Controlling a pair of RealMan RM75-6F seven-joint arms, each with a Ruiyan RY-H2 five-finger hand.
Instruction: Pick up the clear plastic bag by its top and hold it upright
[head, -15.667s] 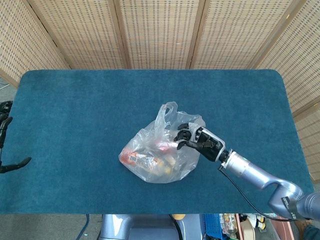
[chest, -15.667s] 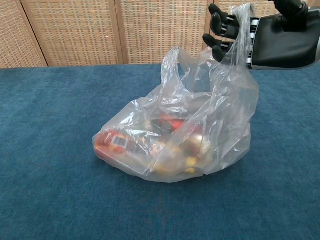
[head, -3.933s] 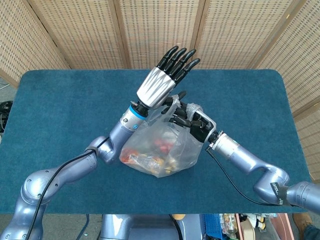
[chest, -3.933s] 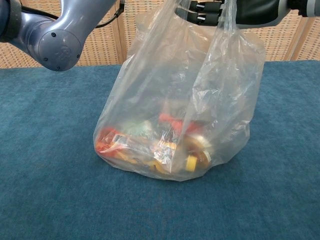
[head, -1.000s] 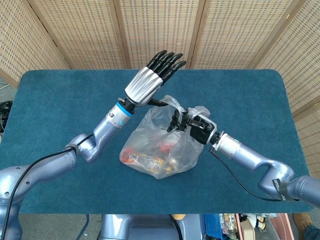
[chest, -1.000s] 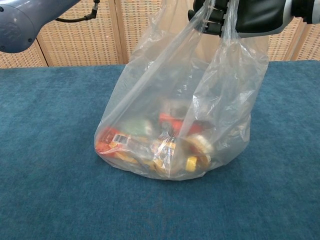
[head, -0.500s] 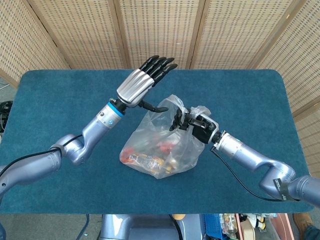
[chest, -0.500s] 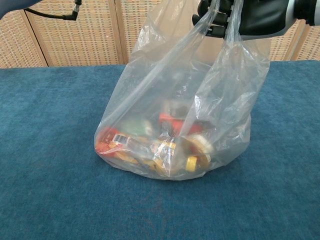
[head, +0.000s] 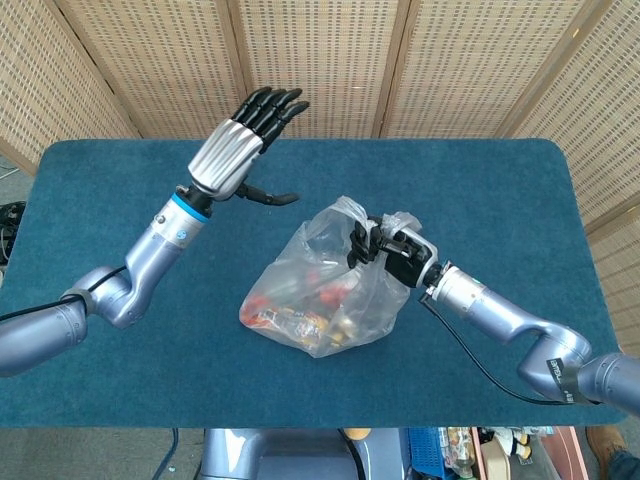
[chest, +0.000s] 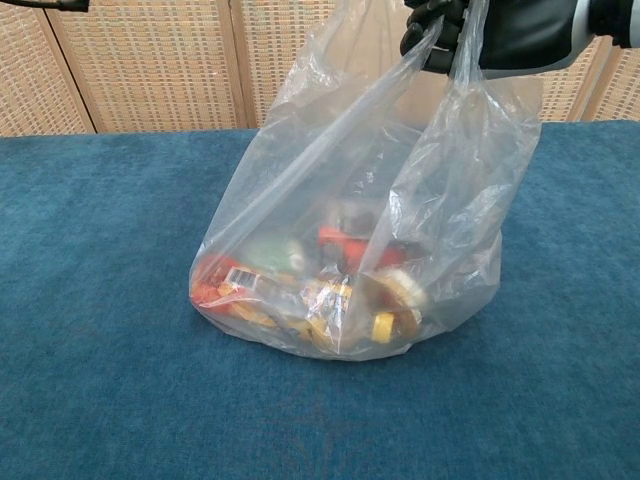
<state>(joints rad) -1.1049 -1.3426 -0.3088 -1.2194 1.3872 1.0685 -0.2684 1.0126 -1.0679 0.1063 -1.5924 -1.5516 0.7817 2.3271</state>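
Both arms are glossy silver-blue tubes with rounded joints. The left hand (head: 232, 137) has a ribbed silver back, black fingers and a blue wrist ring. The right hand (head: 396, 252) is black, with a black cable trailing along its forearm.

Desk (head: 120, 180) open all around; only the clear plastic bag (head: 325, 290) mid-desk blocks passage, right robot hand (head: 392, 252) on top.

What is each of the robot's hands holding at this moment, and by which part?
The right hand grips the clear plastic bag by its gathered top handles. The left hand holds nothing; its fingers are spread above the table.
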